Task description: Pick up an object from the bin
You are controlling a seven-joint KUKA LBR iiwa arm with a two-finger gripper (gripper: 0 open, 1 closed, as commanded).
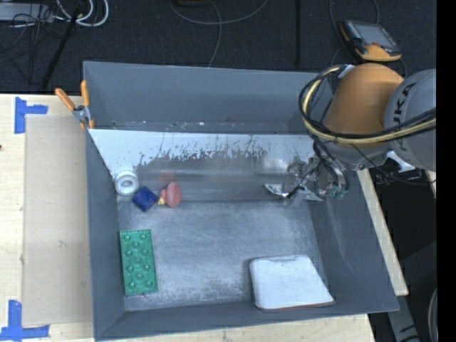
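Observation:
My gripper [286, 188] hangs low over the bin floor at the back right, close to the right wall, under the orange wrist cover. The floor right beneath it is bare, and no loose thing touches it. The nearest thing is a flat white pad [288, 282] with rounded corners, lying at the front right well below the gripper. A small pink lump [171, 194] lies far to its left.
At the back left sit a small white roll [127, 183] and a blue block [144, 199] beside the pink lump. A green studded plate [138, 261] lies along the left wall at the front. The arm reaches in over the right rim.

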